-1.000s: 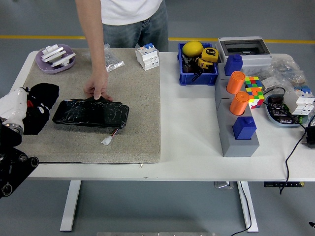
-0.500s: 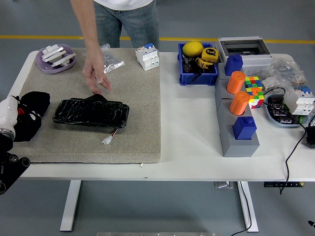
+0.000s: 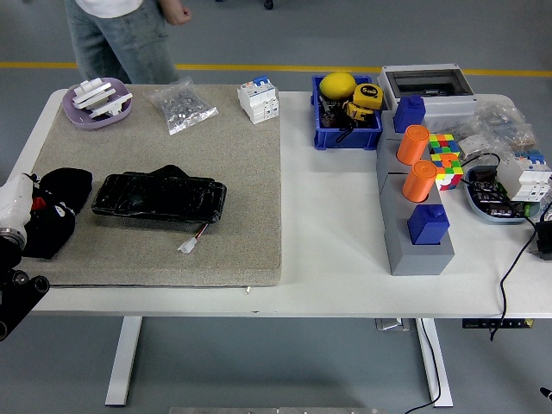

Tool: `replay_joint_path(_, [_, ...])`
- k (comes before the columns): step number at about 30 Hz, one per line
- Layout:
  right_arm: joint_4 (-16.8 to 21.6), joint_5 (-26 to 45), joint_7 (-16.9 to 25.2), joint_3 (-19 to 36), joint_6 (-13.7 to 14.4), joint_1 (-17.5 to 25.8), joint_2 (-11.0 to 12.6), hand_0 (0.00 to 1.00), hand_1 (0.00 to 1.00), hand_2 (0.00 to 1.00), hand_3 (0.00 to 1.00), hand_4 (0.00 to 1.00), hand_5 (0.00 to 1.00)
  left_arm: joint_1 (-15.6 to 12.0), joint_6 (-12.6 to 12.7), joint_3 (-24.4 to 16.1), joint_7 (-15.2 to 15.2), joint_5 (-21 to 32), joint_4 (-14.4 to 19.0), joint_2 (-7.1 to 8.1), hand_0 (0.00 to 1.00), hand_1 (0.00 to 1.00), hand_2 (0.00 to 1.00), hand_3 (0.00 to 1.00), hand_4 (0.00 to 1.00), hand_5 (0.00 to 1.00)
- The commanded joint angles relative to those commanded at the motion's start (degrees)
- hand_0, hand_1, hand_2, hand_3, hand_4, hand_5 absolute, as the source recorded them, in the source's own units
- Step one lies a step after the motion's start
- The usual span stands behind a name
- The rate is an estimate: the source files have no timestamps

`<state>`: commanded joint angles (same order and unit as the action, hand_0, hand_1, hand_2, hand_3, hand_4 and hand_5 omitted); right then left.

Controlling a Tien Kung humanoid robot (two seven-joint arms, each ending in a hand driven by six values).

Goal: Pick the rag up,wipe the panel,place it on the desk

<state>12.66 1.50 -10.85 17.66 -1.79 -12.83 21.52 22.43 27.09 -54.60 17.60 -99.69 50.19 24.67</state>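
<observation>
I take the panel (image 3: 159, 198) as my landmark: a black, glossy slab lying flat on the beige mat (image 3: 233, 172), its long axis running left to right across my view, with a short lead and white plug poking out near its right end, toward me. The rag (image 3: 53, 211) is a bunched black lump just off the panel's left end, close to it but, as far as I can see, not overlapping. My left hand (image 3: 19, 216) sits on the rag's far side from the panel, pressed against the cloth. I cannot tell whether its fingers are curled into the fabric or merely lying beside it, since the black cloth hides them. My right hand is out of sight, so the left is the only one placed to act. I judge the wipe would sweep rightward along the panel's long axis.
</observation>
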Motion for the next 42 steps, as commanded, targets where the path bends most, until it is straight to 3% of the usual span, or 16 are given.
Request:
replay_joint_path(3, [0.0, -0.2, -0.1, 0.2, 0.0, 0.1, 0.0, 0.705, 0.594, 0.682, 0.641, 0.998, 0.575, -0.1, 0.1, -0.3, 0.2, -0.5, 0.3, -0.08, 0.503, 0.66, 0.575, 0.563, 0.85, 0.159])
replay_joint_path(4, [0.0, -0.2, -0.1, 0.2, 0.0, 0.1, -0.1, 0.705, 0.591, 0.682, 0.64, 0.998, 0.573, -0.1, 0.0, -0.5, 0.3, -0.6, 0.4, -0.06, 0.513, 0.681, 0.661, 0.582, 0.928, 0.264])
replay_joint_path(9, [-0.1, -0.3, 0.0, 0.2, 0.1, 0.2, -0.1, 0.705, 0.591, 0.682, 0.64, 0.998, 0.573, -0.4, -0.4, -1.2, 0.4, -0.9, 0.7, 0.12, 0.513, 0.681, 0.661, 0.582, 0.928, 0.264])
replay_joint_path(10, [-0.1, -0.3, 0.0, 0.2, 0.1, 0.2, -0.1, 0.703, 0.588, 0.682, 0.639, 0.998, 0.566, -0.4, -0.5, -1.4, 0.4, -0.9, 0.7, 0.14, 0.516, 0.686, 0.686, 0.636, 0.989, 0.37])
replay_joint_path(15, [-0.1, -0.3, 0.0, 0.2, 0.1, 0.2, -0.1, 0.703, 0.588, 0.682, 0.639, 0.998, 0.566, -0.6, -0.3, -2.0, 0.0, -0.9, 1.2, 0.35, 0.516, 0.686, 0.686, 0.636, 0.989, 0.37])
replay_joint_path(16, [-0.1, -0.3, -0.1, 0.2, 0.2, 0.3, -0.1, 0.704, 0.587, 0.682, 0.639, 0.998, 0.564, -0.7, -0.3, -2.1, 0.0, -1.1, 1.4, 0.4, 0.52, 0.689, 0.688, 0.7, 0.998, 0.442])
replay_joint_path(26, [-0.2, -1.0, -0.4, 1.0, 0.3, 0.5, 0.0, 0.705, 0.586, 0.682, 0.639, 0.998, 0.562, -1.5, -1.1, -3.3, 0.5, -2.4, 4.5, 0.92, 0.516, 0.689, 0.69, 0.703, 0.998, 0.473])
replay_joint_path(36, [-0.3, 0.0, 0.0, 0.3, 0.2, 0.6, -0.2, 0.704, 0.583, 0.68, 0.637, 0.998, 0.556, -4.8, -0.6, -8.7, -0.1, -4.7, 15.1, 1.96, 0.508, 0.663, 0.676, 0.691, 0.998, 0.496])
replay_joint_path(39, [-0.3, 0.6, 0.2, -0.1, 0.3, 0.5, -0.3, 0.704, 0.583, 0.68, 0.637, 0.998, 0.556, -6.6, 0.7, -11.6, -2.5, -1.5, 19.5, 2.54, 0.508, 0.663, 0.676, 0.691, 0.998, 0.496])
replay_joint_path(40, [-0.3, 0.8, 0.2, -0.2, 0.3, 0.5, -0.3, 0.704, 0.583, 0.68, 0.636, 0.998, 0.555, -7.2, 0.8, -12.5, -3.7, 0.6, 20.6, 2.66, 0.445, 0.615, 0.647, 0.616, 0.891, 0.519])
replay_joint_path(42, [-0.3, 0.9, 0.2, -0.2, 0.3, 0.6, -0.3, 0.704, 0.583, 0.68, 0.636, 0.998, 0.555, -8.2, 0.3, -14.8, -7.0, 5.1, 22.1, 2.8, 0.445, 0.615, 0.647, 0.616, 0.891, 0.519])
